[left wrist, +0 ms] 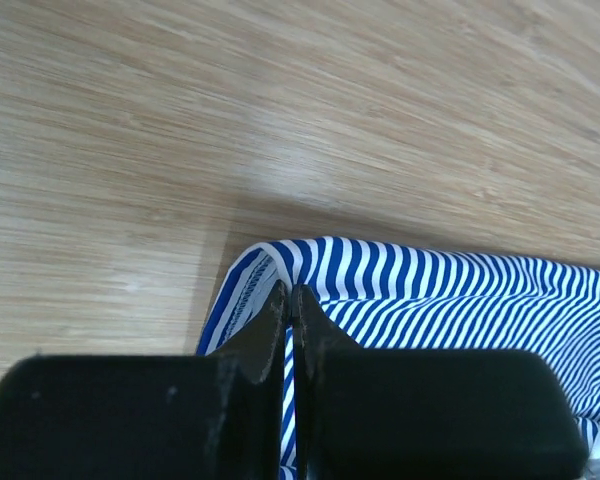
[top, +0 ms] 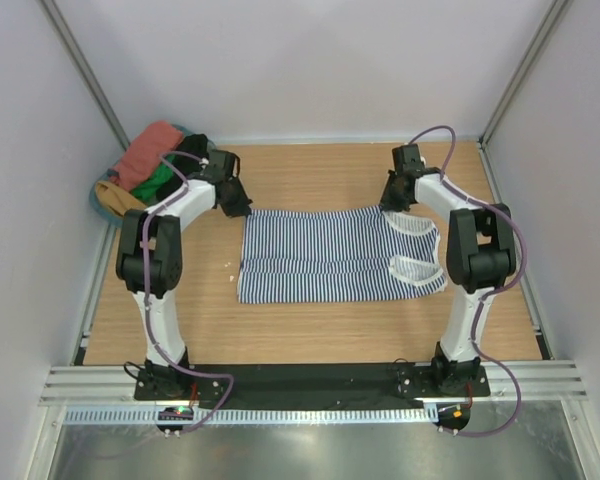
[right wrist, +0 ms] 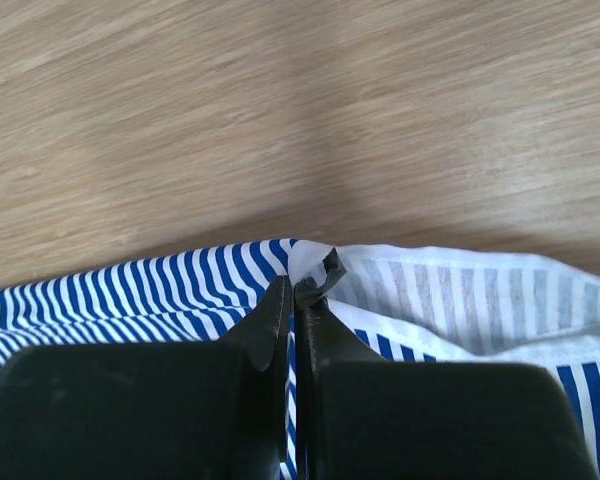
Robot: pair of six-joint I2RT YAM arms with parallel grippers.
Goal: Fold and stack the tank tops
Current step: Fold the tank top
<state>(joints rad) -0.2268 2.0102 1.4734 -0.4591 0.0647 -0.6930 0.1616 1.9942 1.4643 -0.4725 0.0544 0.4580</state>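
The striped tank top (top: 330, 255) lies flat at centre on the surface (top: 310, 340). Left gripper (top: 238, 208) and right gripper (top: 390, 205) each clamp its upper edge. Folding appears barely begun; a red garment (top: 150, 150) sits at upper left, on a heap of other clothes.

Looking down steeply in the top external view from above and behind the arm bases (top: 165, 378), facing the far wall (top: 310, 60) and standing well back, taking in the whole table (top: 310, 335) and the full striped tank top (top: 320, 265). Riding on the left wrist and peering forward past the left gripper (left wrist: 290, 292), sitting very near the wood, catching only one far corner of the stripes. Riding likewise on the right wrist behind the right gripper (right wrist: 293, 285), just as near, facing the white-trimmed end of the same cloth and bare wood beyond. Sharing with the overhead view only the garment's two far corners; sharing nothing distinct between the two wrist views beyond stripes and wood grain.
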